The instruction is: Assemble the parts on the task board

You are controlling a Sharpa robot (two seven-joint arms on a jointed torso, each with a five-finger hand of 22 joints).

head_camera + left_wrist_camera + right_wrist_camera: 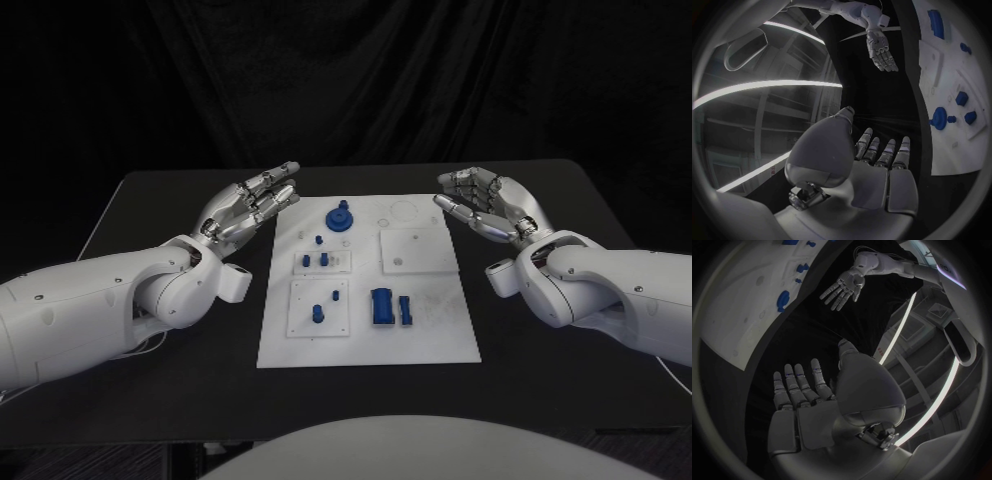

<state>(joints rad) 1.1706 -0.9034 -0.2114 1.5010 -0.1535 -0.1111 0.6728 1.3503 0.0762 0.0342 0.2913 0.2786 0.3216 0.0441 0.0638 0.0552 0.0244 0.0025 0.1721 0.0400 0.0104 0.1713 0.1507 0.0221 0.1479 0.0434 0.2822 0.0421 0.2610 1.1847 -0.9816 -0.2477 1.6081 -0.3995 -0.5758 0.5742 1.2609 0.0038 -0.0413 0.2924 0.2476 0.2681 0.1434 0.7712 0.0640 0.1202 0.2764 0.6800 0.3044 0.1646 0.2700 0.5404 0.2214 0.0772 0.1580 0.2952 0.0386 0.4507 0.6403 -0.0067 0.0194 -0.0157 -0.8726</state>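
White and flat, the task board [433, 335] lies in the middle of the black bench [144, 200], with small blue parts [389, 306] on it: a round knobbed piece at its far end, short pegs on raised square plates, a thicker cylinder nearer the robot. The left hand [254, 207] and right hand [488, 205] flank the far end, fingers spread and holding nothing, probably parked clear so the board stays visible. Whether assembly is ahead or finished, I cannot tell.

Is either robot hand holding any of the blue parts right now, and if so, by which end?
Nothing is held. The left robot hand and the right robot hand are both open beside the task board, and the blue parts lie on it.
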